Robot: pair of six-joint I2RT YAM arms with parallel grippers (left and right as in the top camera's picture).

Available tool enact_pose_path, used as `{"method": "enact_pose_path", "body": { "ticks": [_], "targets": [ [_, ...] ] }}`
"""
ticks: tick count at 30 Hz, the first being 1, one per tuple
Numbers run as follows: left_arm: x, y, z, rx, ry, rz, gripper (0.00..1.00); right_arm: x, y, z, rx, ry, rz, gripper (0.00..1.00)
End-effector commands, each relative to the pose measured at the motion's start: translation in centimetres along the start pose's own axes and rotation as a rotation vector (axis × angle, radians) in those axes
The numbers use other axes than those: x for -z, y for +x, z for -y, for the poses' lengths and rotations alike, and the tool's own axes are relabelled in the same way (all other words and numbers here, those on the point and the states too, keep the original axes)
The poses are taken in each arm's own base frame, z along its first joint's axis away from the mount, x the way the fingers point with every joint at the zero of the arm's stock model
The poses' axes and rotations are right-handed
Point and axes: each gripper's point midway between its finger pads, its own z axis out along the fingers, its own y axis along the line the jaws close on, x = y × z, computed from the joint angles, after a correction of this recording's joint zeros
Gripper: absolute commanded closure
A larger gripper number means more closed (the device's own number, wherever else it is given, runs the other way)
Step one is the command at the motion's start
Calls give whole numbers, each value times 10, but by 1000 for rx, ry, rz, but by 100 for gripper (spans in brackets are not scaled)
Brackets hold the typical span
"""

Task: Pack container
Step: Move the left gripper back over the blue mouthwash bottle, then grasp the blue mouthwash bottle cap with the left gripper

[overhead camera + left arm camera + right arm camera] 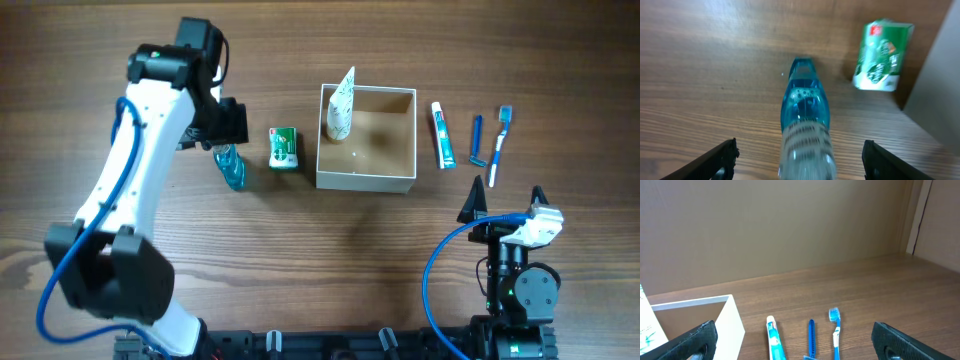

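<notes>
Overhead view of a wooden table (300, 250) with two robot arms.

The left claw (800, 150) hangs over a blue bottle (231, 167) that stands upright. Its two fingers (722, 161) stand wide apart, one on each side of the bottle. There is a clear gap between each finger and the bottle, so the claw grips nothing.

The right claw (505, 203) is raised above the near right of the table, spread fully open and empty.

The container (366, 181), a square white box with a brown inside, rests at the middle of the table towards its far side. A white tube (341, 108) leans upright in its far left corner, and the remaining floor of the box is bare.

A green carton (284, 147) lies between the bottle and the container, just beside the box's left wall and a little apart from the bottle. On the container's right, a toothpaste tube (443, 135), a blue razor (478, 140) and a toothbrush (499, 147) lie side by side, apart from one another.

Open wood stretches to the left of the bottle and across the middle of the near half of the table.
</notes>
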Motion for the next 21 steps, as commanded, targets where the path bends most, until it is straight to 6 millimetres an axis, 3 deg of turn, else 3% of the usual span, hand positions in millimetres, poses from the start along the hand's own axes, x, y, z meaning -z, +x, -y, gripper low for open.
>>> {"method": "enact_pose_path", "body": {
  "ticks": [1, 13, 21],
  "targets": [
    [-28, 8, 1, 51, -7, -87, 19, 1, -2, -1, -19, -4, 9, 0],
    [-52, 21, 7, 65, 15, -166, 22, 1, -2, -1, -19, -4, 10, 0],
    [-53, 15, 11, 67, 41, -145, 36, 1, -2, -1, -19, -4, 9, 0]
  ]
}}
